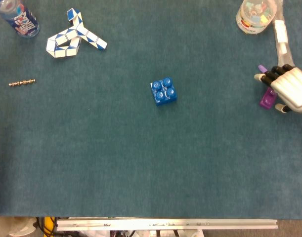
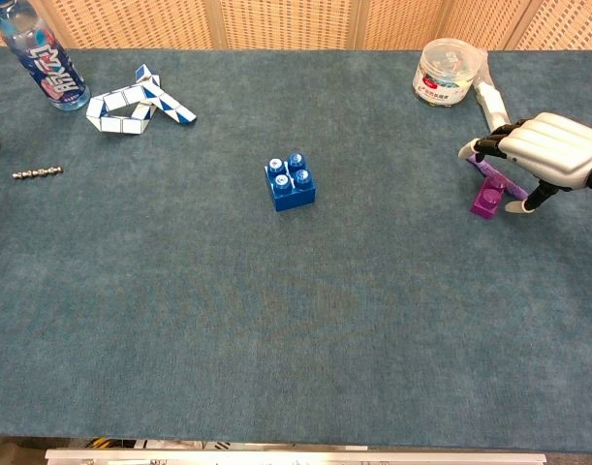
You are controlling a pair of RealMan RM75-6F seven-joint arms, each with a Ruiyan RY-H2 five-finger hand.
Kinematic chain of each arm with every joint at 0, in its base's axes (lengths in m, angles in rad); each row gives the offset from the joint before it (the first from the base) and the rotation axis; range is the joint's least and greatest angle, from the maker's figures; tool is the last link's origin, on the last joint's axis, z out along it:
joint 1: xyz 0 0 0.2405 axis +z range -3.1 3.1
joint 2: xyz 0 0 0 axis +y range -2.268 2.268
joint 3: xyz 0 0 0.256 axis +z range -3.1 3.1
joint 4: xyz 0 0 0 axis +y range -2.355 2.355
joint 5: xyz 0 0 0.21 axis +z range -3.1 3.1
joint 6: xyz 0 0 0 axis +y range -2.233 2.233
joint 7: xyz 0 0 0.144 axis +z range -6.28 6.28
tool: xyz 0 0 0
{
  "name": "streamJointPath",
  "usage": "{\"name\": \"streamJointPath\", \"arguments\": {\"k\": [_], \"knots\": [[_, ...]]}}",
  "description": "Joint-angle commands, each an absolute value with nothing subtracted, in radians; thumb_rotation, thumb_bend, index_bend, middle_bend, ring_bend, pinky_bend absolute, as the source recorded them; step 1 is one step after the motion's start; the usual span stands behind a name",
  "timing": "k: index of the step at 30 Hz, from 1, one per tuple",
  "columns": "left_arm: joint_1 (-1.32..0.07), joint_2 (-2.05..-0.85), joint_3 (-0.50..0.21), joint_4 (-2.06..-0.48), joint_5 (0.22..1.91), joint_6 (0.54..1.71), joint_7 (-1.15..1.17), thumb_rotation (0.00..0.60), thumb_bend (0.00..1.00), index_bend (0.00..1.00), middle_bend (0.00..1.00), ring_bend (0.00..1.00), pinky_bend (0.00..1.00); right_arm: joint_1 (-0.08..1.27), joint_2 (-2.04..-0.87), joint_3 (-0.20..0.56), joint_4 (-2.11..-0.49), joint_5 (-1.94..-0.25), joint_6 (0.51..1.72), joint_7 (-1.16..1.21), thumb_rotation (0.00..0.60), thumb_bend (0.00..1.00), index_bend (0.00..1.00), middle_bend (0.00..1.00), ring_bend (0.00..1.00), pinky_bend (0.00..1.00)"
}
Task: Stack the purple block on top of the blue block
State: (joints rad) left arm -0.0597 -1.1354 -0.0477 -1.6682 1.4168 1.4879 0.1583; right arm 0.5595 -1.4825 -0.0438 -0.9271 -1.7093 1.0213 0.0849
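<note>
Now the right robot hand (image 2: 545,155) arches over the purple block (image 2: 486,201), fingers spread, holding nothing; the blue block (image 2: 290,181) sits mid-bench, well apart

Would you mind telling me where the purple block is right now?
The purple block lies at the table's far right in both views, partly under the right hand, beside a purple stick and well right of the blue block.
</note>
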Motion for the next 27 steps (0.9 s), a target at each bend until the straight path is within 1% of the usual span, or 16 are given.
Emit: {"name": "streamJointPath", "arguments": {"k": [1,9,15,19,23,27], "knots": [[-0.059,-1.135,-0.048,-1.667,1.416,1.488,0.157,0.6,0.17,0.2,0.18,0.19,0.31,0.566,-1.5,-0.048,-0.908,-1.707,1.021,0.075,0.6,0.12,0.23,0.35,0.26,0.33],[-0.057,-1.134,-0.05,-1.662,1.412,1.488,0.147,0.6,0.17,0.2,0.18,0.19,0.31,0.593,-1.554,-0.037,-0.883,-1.686,1.006,0.048,0.6,0.15,0.23,0.35,0.26,0.33],[-0.055,-1.138,-0.052,-1.649,1.409,1.49,0.144,0.6,0.17,0.2,0.18,0.19,0.31,0.628,-1.58,-0.016,-0.91,-1.669,0.991,0.033,0.6,0.16,0.24,0.36,0.26,0.33],[-0.055,-1.137,-0.051,-1.648,1.41,1.489,0.14,0.6,0.17,0.2,0.18,0.19,0.31,0.635,-1.57,-0.012,-0.943,-1.656,0.983,0.014,0.6,0.16,0.24,0.36,0.26,0.33],[-0.054,-1.137,-0.05,-1.645,1.41,1.487,0.131,0.6,0.17,0.2,0.18,0.19,0.31,0.617,-1.538,-0.013,-0.979,-1.622,0.976,-0.001,0.6,0.16,0.3,0.36,0.26,0.33],[-0.056,-1.138,-0.049,-1.645,1.41,1.481,0.132,0.6,0.17,0.2,0.18,0.19,0.31,0.602,-1.521,-0.021,-0.991,-1.599,0.963,-0.02,0.6,0.16,0.32,0.36,0.26,0.33]]}}
